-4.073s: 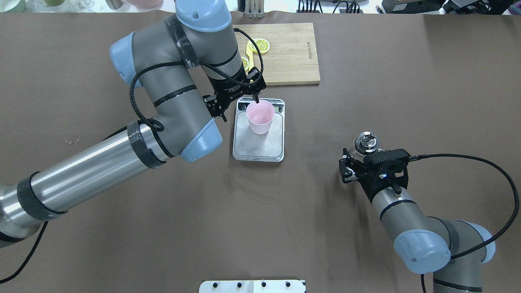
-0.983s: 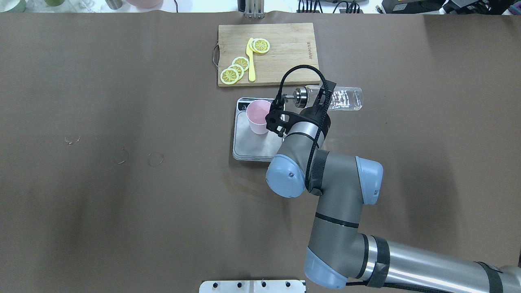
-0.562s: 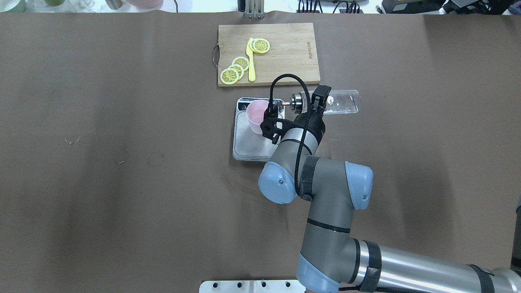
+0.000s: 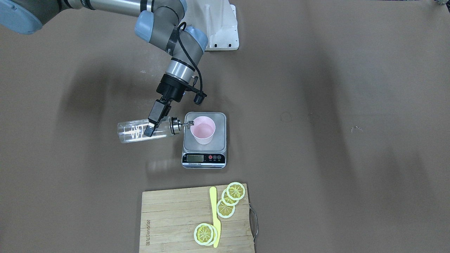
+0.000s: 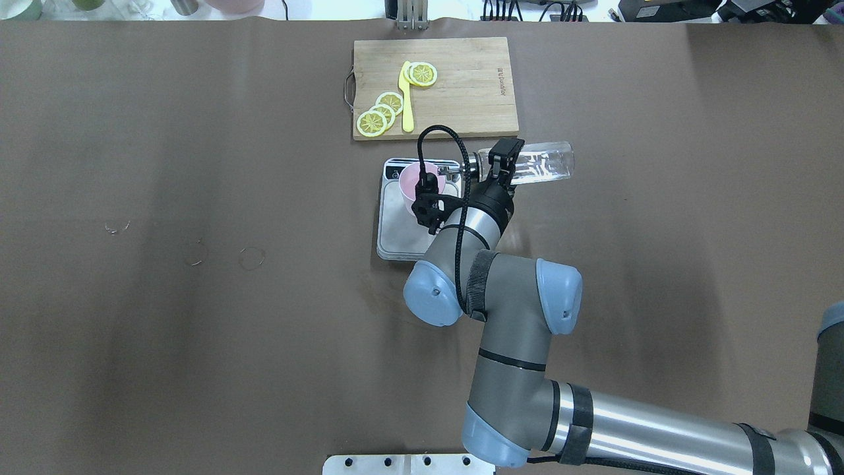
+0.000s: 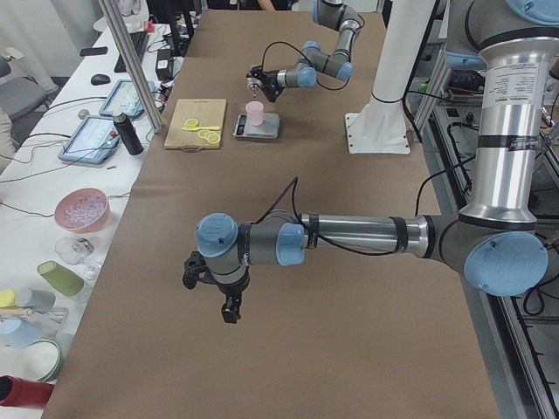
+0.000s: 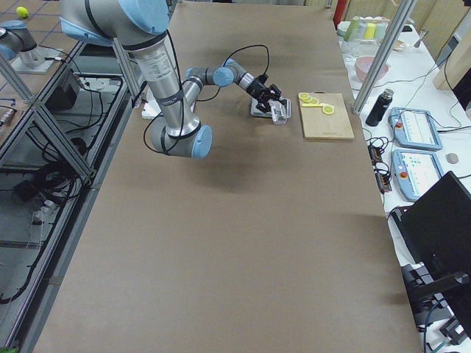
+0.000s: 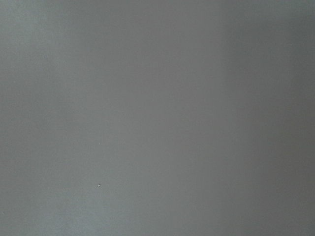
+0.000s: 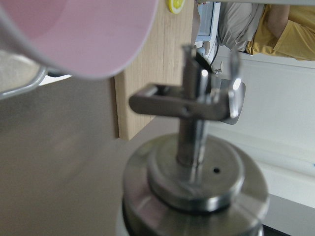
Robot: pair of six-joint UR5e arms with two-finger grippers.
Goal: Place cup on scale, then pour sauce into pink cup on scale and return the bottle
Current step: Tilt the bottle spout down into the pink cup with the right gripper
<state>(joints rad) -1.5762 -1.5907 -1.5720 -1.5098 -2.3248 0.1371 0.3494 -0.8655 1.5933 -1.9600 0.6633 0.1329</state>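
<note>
The pale pink cup (image 4: 203, 130) stands upright on the steel platform of the scale (image 4: 204, 159). My right gripper (image 4: 149, 129) is shut on the clear glass bottle (image 4: 133, 132) and holds it on its side. The bottle's silver spout (image 4: 188, 123) reaches the cup's rim. The clear sauce inside is hard to make out, and no stream shows. In the overhead view the bottle (image 5: 541, 162) lies right of the cup (image 5: 410, 182), which the wrist partly hides. The right wrist view shows the spout cap (image 9: 197, 182) below the cup (image 9: 83, 34). My left gripper (image 6: 229, 307) hangs over bare table far away; I cannot tell its state.
A wooden cutting board (image 5: 475, 86) with lemon slices (image 5: 380, 112) and a yellow knife (image 5: 406, 99) lies just beyond the scale. A white mount plate (image 5: 409, 464) sits at the near table edge. Bowls and cups stand off the table's left end (image 6: 80, 209).
The left arm has left the cup and the overhead view. The right arm lifted the bottle from the table, laid it sideways, and moved it left until the spout met the cup's rim.
</note>
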